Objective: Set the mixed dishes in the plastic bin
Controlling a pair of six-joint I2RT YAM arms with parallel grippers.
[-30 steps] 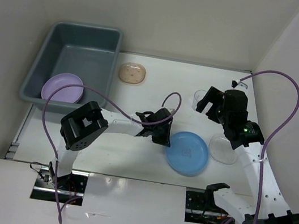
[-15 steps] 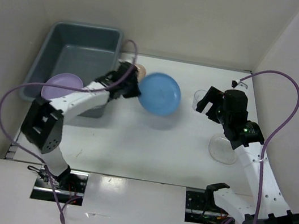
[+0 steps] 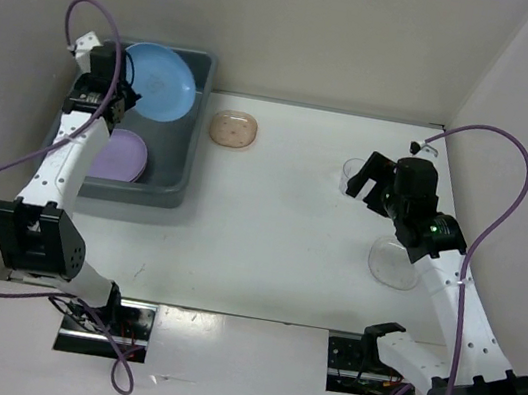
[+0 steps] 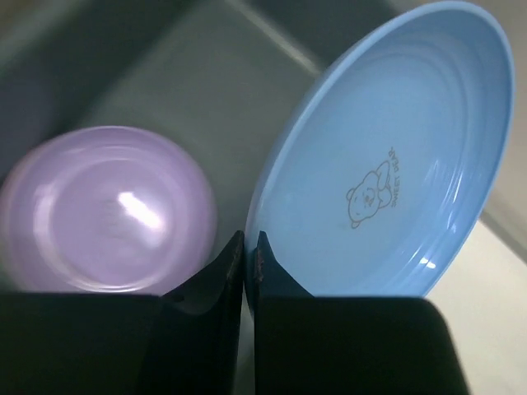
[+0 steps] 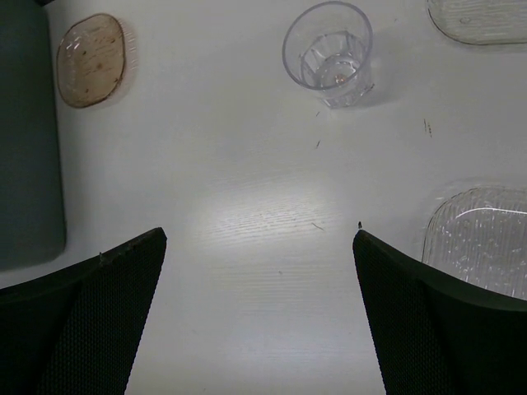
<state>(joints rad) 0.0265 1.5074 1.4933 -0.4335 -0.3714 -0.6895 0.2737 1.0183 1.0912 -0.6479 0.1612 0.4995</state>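
Left gripper [image 4: 249,239]: we are clamping it on the rim of the blue plate [image 4: 395,148], fingers nearly together with the rim between them. We are holding the plate tilted over the far end of the plastic bin [image 3: 194,135], which is sitting at the far left corner of the worktop. The purple plate [image 4: 107,210] is lying on the bin floor, toward its near end.

Right gripper [image 5: 258,234]: we are hovering it above the worktop's right half, jaws spread wide and gripping nothing.

The beige dish [image 5: 90,59] is resting near the far edge, just right of the bin. The clear cup [image 5: 329,53] is standing upright towards the far right. Two clear plates are lying near the right edge.
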